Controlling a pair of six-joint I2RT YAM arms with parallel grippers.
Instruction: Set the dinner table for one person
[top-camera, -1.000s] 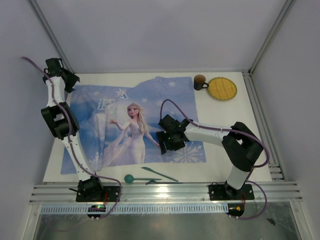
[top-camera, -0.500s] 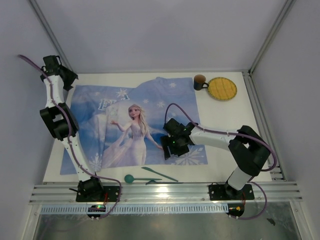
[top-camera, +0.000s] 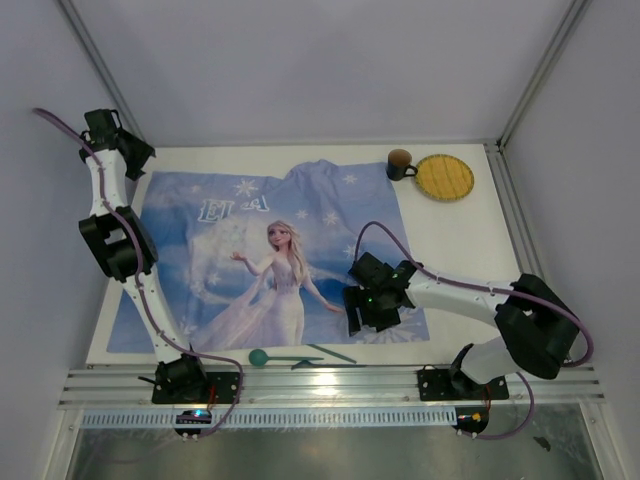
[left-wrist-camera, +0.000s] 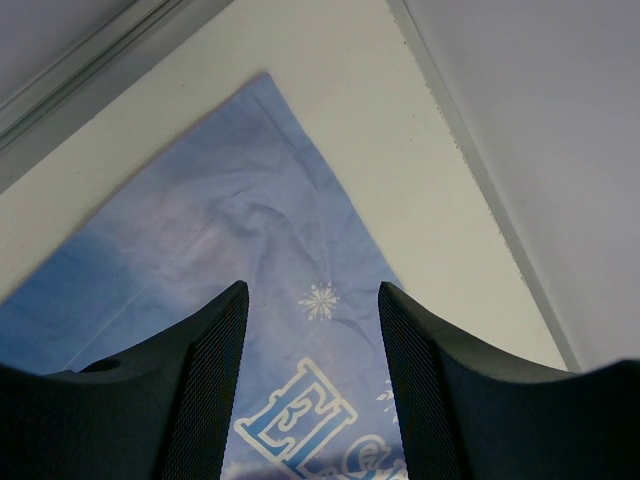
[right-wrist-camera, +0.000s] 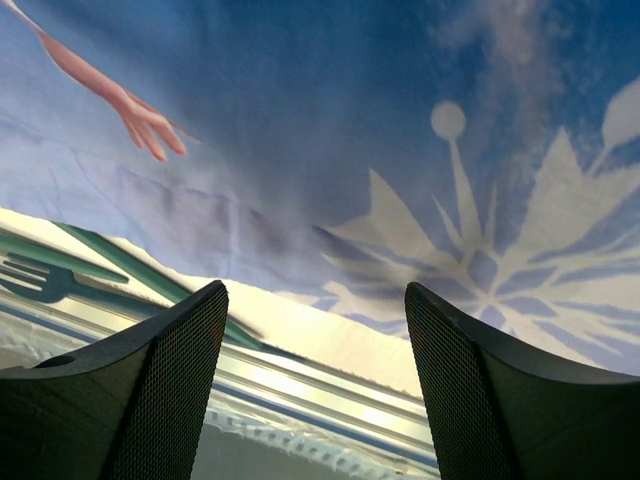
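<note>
Table (top-camera: 455, 235): white and flat, framed by silver rails (top-camera: 330, 385). It lies below both pincers.
Cloth (top-camera: 250, 260): blue print, spread flat over the left and middle of the table. It separates both pincers from the table surface.
Left pincer (left-wrist-camera: 312, 300): jaws spread wide with nothing between them. It sits at the far-left corner of the table, above the far-left corner of the cloth. Bare table shows just beyond the fingers (left-wrist-camera: 200, 370) on two sides. Contact with the cloth cannot be determined.
Right pincer (right-wrist-camera: 315, 295): jaws spread wide with nothing gripped. It is low over the near-right part of the cloth, on a snowflake print. A bare strip of table and the near rail lie directly ahead of the tips. Contact with the cloth cannot be determined.
Cup (top-camera: 400, 163): brown, upright, on bare table at the far right, touching or just beside the cloth's far edge.
Disc (top-camera: 444, 177): yellow, round, flat, just right of the cup.
Spoon (top-camera: 266, 357): teal, on the near strip of table, left of the right pincer.
Fork (right-wrist-camera: 40, 280) and knife (right-wrist-camera: 140, 275): green, on the same strip, at the cloth's near edge.
</note>
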